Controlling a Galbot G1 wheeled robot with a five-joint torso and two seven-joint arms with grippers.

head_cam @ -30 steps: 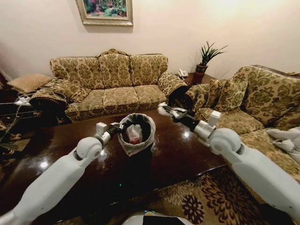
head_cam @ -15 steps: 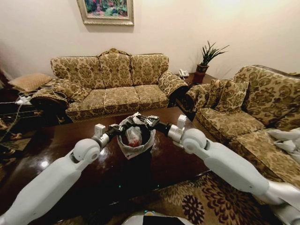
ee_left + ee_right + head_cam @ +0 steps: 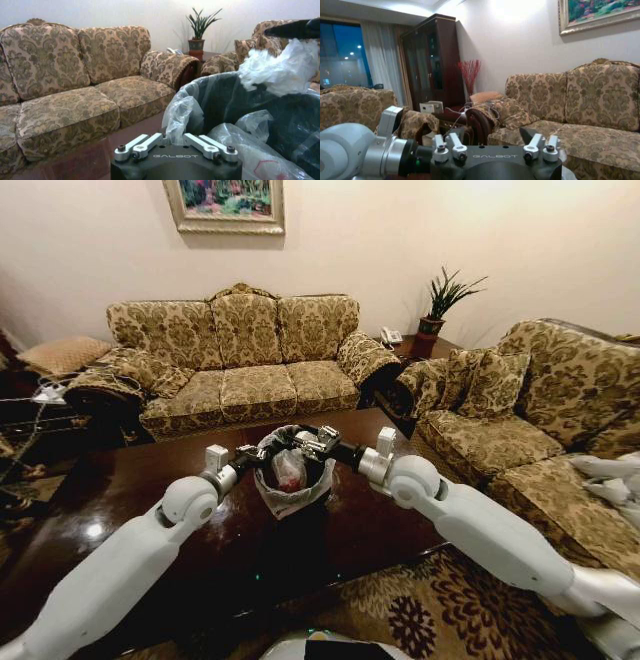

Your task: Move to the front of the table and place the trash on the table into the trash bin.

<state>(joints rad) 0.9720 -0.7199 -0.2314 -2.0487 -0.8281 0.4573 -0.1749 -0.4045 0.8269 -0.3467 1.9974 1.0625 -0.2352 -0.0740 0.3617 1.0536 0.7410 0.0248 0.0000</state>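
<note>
— What is seen from the head view?
— The trash bin (image 3: 290, 472) is held by the left gripper (image 3: 249, 453), clamped on its rim. The right gripper (image 3: 306, 442) is placed above the opening; a pink-white bag (image 3: 290, 468) lies inside.

— And from the left wrist view?
— A white paper wad (image 3: 277, 67) is pinched over the bin.

— The right wrist view?
— The fingers (image 3: 536, 142) are seen apart.

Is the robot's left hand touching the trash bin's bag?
Touching. In the left wrist view, the left gripper pinches the trash bin liner's edge between its fingers.
</note>
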